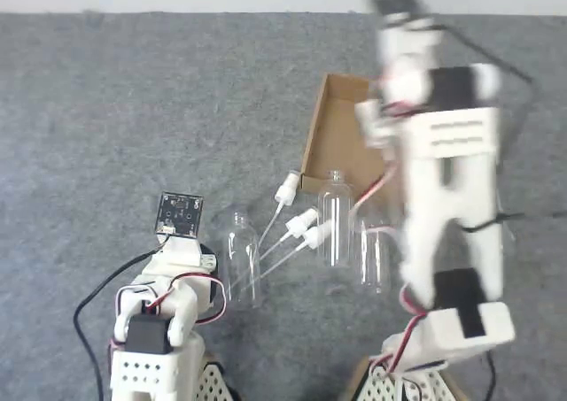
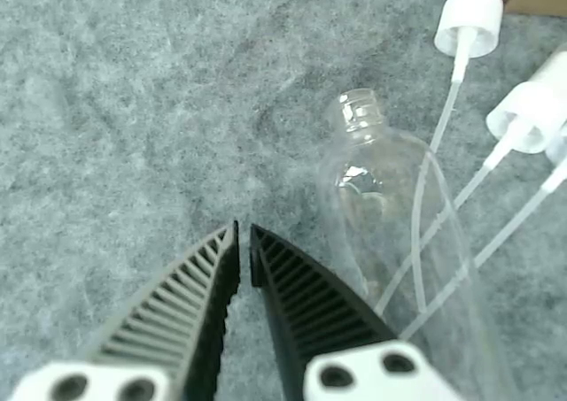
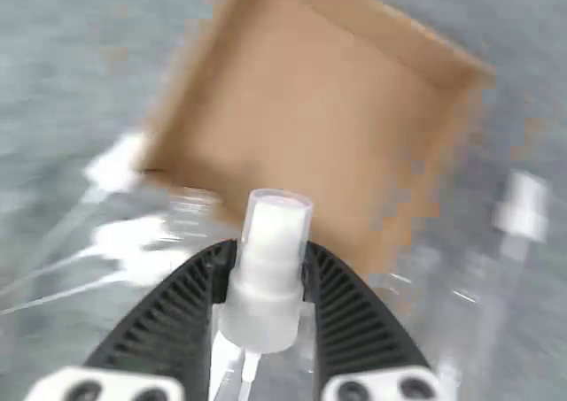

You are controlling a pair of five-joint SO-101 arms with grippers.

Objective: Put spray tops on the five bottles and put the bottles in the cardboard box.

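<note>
My right gripper is shut on a white spray top and hangs above the open cardboard box. In the high view the right arm stands raised over the box. Clear uncapped bottles stand just in front of the box. Three loose spray tops lie on the mat with long dip tubes. My left gripper is shut and empty, low over the mat beside another clear bottle with an open neck.
Grey felt mat covers the table, with wide free room at the left and back. The left arm sits at the front left. Another white spray top shows beside the box.
</note>
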